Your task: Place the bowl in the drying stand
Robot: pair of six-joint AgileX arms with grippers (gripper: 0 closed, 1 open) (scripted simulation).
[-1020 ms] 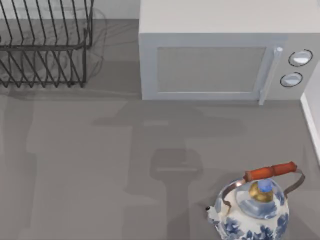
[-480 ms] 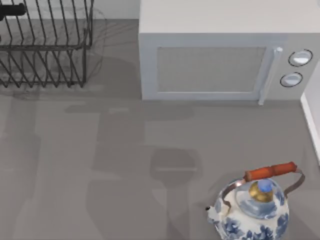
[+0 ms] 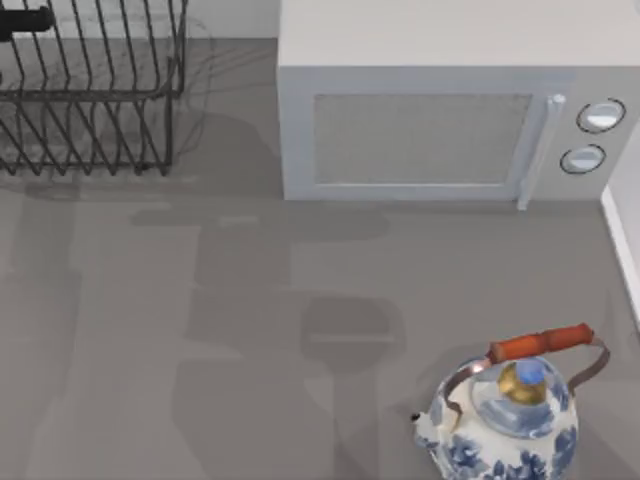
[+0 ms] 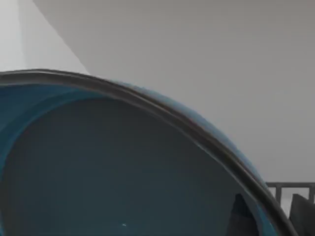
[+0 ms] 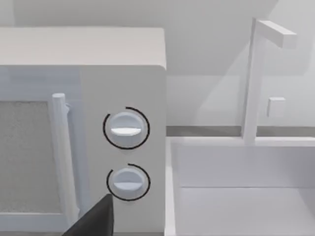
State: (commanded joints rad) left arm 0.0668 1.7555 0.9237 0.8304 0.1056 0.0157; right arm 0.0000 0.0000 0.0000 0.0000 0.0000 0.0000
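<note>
- My left gripper [image 3: 22, 20] is hanging over the rack [image 3: 95, 110], bowl [image 4: 123, 162] right at its wrist camera; grasp impossible to confirm.
- My right arm is facing the microwave [image 5: 83, 123] dials.

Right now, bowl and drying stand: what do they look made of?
Bowl: likely glazed ceramic; glossy blue wall, thin darker rim, smooth greyish inside. Drying stand: looks like black coated metal wire; thin upright and slanted rods, see-through frame.
</note>
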